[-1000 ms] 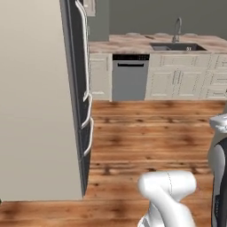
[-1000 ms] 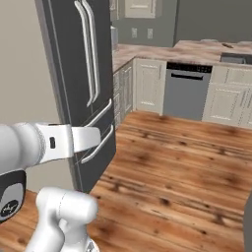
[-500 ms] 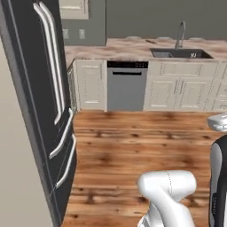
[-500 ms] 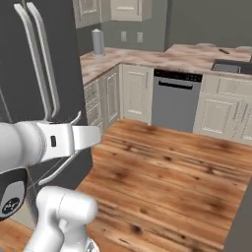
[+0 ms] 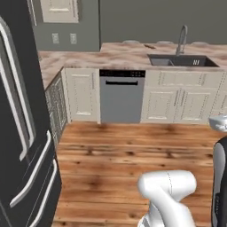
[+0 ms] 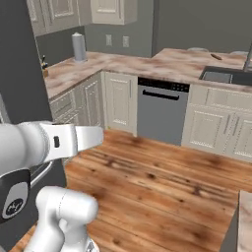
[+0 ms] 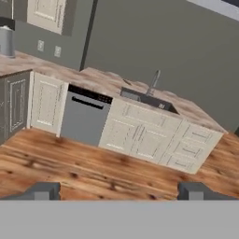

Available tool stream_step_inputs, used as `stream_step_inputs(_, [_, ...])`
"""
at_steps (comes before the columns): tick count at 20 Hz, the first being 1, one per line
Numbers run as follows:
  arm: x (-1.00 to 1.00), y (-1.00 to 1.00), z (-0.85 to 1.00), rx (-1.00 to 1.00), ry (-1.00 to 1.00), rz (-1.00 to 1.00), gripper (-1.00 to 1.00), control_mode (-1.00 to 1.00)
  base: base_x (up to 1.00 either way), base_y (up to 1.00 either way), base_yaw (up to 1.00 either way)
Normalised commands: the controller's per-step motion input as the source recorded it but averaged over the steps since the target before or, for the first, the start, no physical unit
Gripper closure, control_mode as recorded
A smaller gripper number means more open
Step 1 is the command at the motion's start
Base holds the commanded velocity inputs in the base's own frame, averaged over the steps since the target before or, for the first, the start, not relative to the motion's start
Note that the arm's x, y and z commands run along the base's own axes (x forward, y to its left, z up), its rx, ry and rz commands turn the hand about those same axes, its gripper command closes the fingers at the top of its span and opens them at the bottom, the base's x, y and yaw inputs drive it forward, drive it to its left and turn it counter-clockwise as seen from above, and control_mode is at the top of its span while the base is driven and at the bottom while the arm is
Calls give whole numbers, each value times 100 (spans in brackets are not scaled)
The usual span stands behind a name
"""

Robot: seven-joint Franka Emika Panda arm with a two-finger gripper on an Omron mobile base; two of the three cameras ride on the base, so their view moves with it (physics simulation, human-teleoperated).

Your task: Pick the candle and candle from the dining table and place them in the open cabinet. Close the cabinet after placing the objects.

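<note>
The whole picture is shifted against the earlier base views: the dark refrigerator (image 5: 22, 133), which a second ago covered much of the left base view, is now pushed to its left edge, and the pink-brown marbled desk (image 5: 128, 55) with its dark sink (image 5: 181, 60) and curved tap (image 5: 181, 39) is brought toward the middle. This is read as a forward drive of the base, not as any move of the furniture. For the task it means that the approach to the desk is under way and no pick is yet begun.

The pincer (image 7: 119, 191) is seen in the hand view with its two tips spread wide and nothing between them. The desk lies well ahead of the pincer, across the wooden floor (image 6: 162, 182), with the grey dishwasher (image 5: 121, 95) ahead and a little to its left. A small dark shape near the sink is noted, but the candles cannot be made out with any certainty. The wall cabinet (image 6: 114, 11) above the desk's far corner is shown only by its lower part, so its open door cannot be confirmed.
</note>
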Motion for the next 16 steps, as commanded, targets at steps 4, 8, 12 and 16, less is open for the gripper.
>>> stream_step_inputs(4, [0, 0, 0, 0, 0, 0, -100, 100, 100, 0, 0])
stream_step_inputs(8, [0, 0, 0, 0, 0, 0, -100, 100, 100, 0, 2])
stream_step_inputs(12, [0, 0, 0, 0, 0, 0, -100, 100, 100, 0, 3])
stream_step_inputs(16, [0, 0, 0, 0, 0, 0, -100, 100, 100, -1, 6])
